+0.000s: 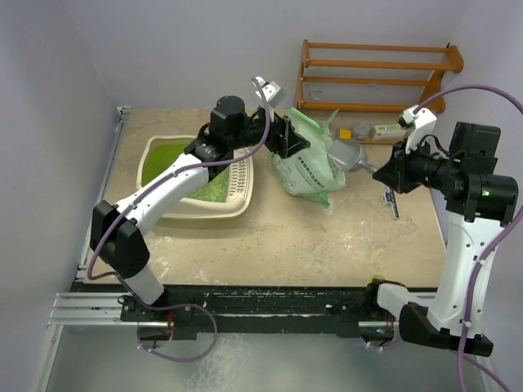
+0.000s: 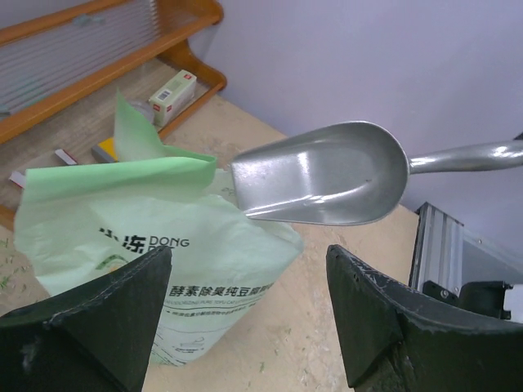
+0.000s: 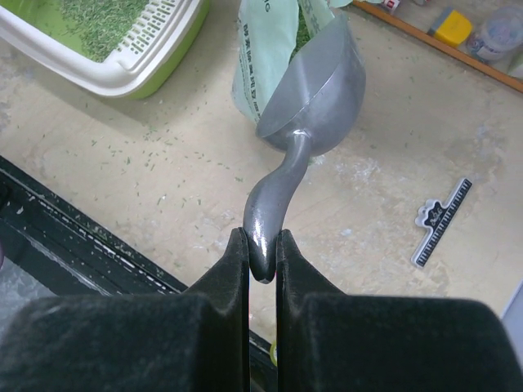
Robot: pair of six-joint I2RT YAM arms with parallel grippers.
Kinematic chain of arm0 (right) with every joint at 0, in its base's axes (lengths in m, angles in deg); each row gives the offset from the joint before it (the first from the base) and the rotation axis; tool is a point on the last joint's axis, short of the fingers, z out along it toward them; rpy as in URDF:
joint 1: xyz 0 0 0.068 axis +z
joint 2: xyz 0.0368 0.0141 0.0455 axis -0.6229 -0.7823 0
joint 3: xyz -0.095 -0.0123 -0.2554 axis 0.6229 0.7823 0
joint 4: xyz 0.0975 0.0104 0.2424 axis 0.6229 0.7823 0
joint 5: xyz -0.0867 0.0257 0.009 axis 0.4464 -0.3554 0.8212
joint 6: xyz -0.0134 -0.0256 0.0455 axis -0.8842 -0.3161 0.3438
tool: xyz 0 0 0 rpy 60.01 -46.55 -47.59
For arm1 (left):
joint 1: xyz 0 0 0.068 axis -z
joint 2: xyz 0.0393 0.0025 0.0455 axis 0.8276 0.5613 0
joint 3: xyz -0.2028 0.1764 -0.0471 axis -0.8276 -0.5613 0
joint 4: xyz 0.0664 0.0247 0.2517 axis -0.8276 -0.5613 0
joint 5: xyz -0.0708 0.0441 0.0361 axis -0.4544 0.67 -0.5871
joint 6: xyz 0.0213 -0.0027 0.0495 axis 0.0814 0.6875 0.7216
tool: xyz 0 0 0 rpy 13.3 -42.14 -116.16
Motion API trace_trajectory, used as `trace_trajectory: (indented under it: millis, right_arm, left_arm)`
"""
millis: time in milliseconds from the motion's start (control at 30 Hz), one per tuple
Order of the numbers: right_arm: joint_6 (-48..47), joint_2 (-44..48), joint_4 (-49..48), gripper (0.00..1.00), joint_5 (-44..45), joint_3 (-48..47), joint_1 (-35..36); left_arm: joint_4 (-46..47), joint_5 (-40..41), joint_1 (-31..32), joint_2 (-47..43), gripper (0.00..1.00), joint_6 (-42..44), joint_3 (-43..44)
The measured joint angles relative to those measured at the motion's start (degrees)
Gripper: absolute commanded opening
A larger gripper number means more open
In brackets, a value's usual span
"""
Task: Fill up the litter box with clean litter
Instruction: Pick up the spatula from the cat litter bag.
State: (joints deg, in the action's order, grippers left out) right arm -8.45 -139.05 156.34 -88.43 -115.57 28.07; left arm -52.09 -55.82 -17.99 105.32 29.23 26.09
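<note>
Litter box: large rounded cream plastic tray with lime-green inside [image 1: 204,215], at the far-left part of the beige table [image 1: 327,245], close to its left edge; slotted cream rim section on the side facing the bag.
Litter: tiny green pellets [image 3: 106,20] in a thin patch at the slotted end; the other end shows bare lime plastic. Stray pellets are scattered on the table between box and near edge.
Bag: pale green printed plastic bag [image 2: 163,237], standing slumped just right of the box, toward the far edge, mouth open and crumpled.
Scoop: grey metal scoop [image 2: 327,175], bowl at the bag's mouth on its right side; the bowl looks shiny and empty in the left wrist view. Whether its lip touches the bag flap I cannot tell.
Right gripper [image 3: 261,245]: narrow, pinched on the end of the scoop's curved handle.
Left gripper [image 2: 245,269]: wide, holding nothing, poised over the bag's left side, fingers framing its upper edge.
Other: small black-and-white ruler-like clip [image 3: 441,222] lying on the table right of the scoop; wooden rack [image 1: 376,73] along the far edge.
Progress: judged partway. Some litter is in, but the floor is not covered.
Left to do: likely load the scoop from the bag, carry it over, tip it in, and repeat.
</note>
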Motion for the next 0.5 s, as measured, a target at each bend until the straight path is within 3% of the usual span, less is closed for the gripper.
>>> trace_trajectory:
  millis: [300, 500]
  right_arm:
    - [0.2, -0.9, 0.0, 0.00, -2.9, -6.8, -0.1]
    - [0.8, -1.2, -0.2, 0.00, -8.8, -13.7, -0.1]
  left_arm:
    - [4.8, -4.3, -2.8, 2.0, 0.74, -5.6, 0.0]
    - [12.3, -10.8, -6.1, 5.6, 0.74, -13.9, 0.1]
